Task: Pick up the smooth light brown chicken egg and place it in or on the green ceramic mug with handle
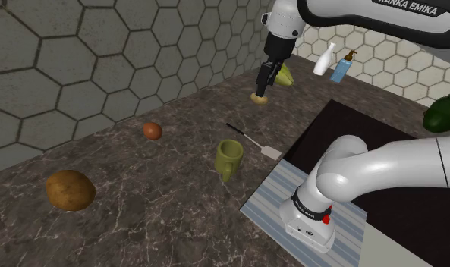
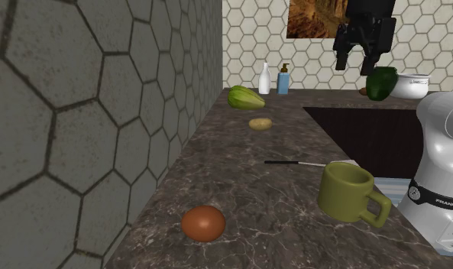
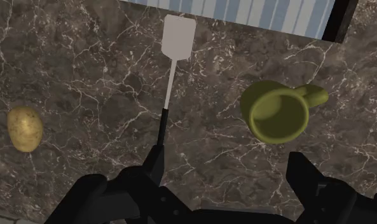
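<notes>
The reddish-brown egg (image 1: 152, 130) (image 2: 202, 223) lies on the dark marble counter (image 1: 162, 190), near the wall. The olive-green mug (image 1: 229, 158) (image 2: 347, 191) (image 3: 274, 113) stands upright a short way from it, its handle turned away from the egg. My gripper (image 1: 262, 82) (image 2: 362, 65) (image 3: 225, 184) hangs high above the counter, past the mug and far from the egg. Its fingers (image 3: 145, 175) stand wide apart with nothing between them. Below the hand are the mug and a spatula.
A black-handled white spatula (image 1: 253, 142) (image 3: 174, 57) lies beside the mug. A small potato (image 1: 258, 97) (image 3: 24, 128), a green squash (image 2: 246, 98) and two bottles (image 2: 265, 79) sit further back. A big potato (image 1: 70, 190) lies near the front. The dark sink (image 1: 352, 129) and a striped towel (image 1: 269, 197) border the stand.
</notes>
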{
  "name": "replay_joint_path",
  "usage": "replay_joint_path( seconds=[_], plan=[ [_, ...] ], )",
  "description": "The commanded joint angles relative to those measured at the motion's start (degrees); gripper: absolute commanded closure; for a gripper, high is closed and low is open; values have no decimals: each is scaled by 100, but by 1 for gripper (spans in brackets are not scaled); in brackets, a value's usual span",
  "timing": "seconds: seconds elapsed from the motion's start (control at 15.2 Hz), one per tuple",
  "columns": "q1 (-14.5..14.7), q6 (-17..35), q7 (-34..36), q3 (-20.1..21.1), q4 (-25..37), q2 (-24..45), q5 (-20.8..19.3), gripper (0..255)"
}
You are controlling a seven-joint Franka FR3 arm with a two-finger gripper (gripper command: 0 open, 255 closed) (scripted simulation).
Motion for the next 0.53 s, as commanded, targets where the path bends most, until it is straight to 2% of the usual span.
replay_joint_path(
  seconds=[0.0,0.46],
  plan=[
    [0,0,0,0,0,0,0,0],
    [39,751,675,445,389,1400,308,0]
  ],
)
